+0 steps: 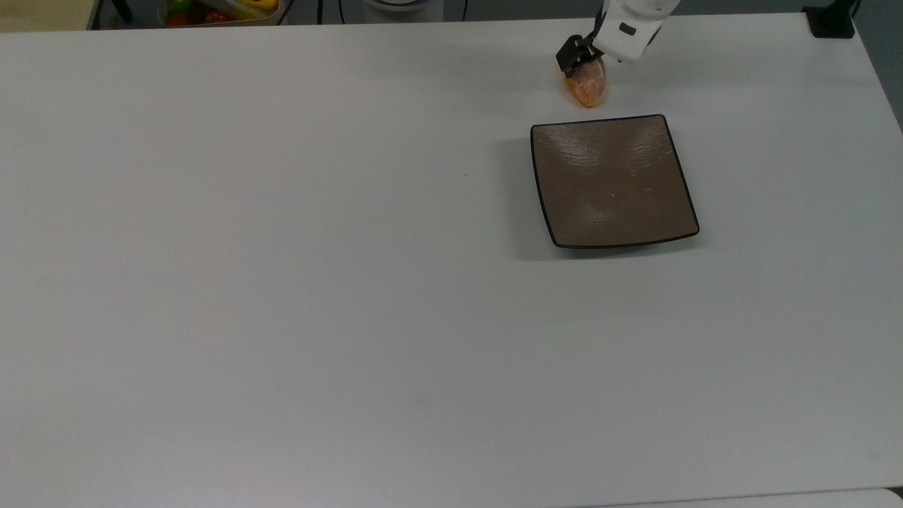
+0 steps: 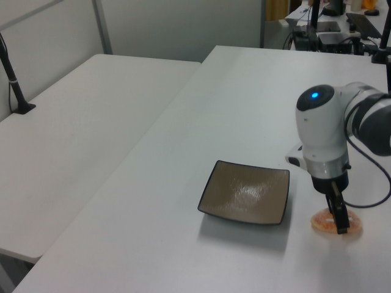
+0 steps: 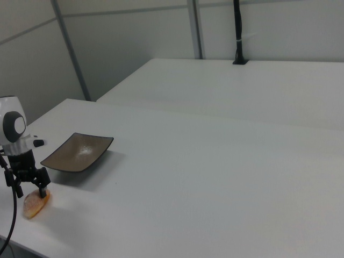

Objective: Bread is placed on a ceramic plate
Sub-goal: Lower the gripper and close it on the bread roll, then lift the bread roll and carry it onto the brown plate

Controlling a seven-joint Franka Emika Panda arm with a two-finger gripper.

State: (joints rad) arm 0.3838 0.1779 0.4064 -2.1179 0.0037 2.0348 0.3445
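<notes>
In the upper right of the top view the bread (image 1: 588, 86) lies on the white table (image 1: 282, 282), just above the top edge of the ceramic plate (image 1: 612, 180) and clear of it. Its long axis runs roughly up and down the frame, tilted a little, so it points toward the plate. The hand (image 1: 583, 61) is right at the bread's upper end, directly over it. In the right view, at the lower left, the hand (image 3: 27, 184) has its fingers spread wide, one finger (image 3: 41, 188) down against the roll (image 3: 35, 203) and the other out to the side. It has hold of nothing yet (whether both fingers straddle the loaf cannot be told). In the left view's lower right, the hand (image 2: 337, 221) overlaps the bread (image 2: 336, 222), beside the plate (image 2: 246, 192). The closing, I judge, should go across the short width.
</notes>
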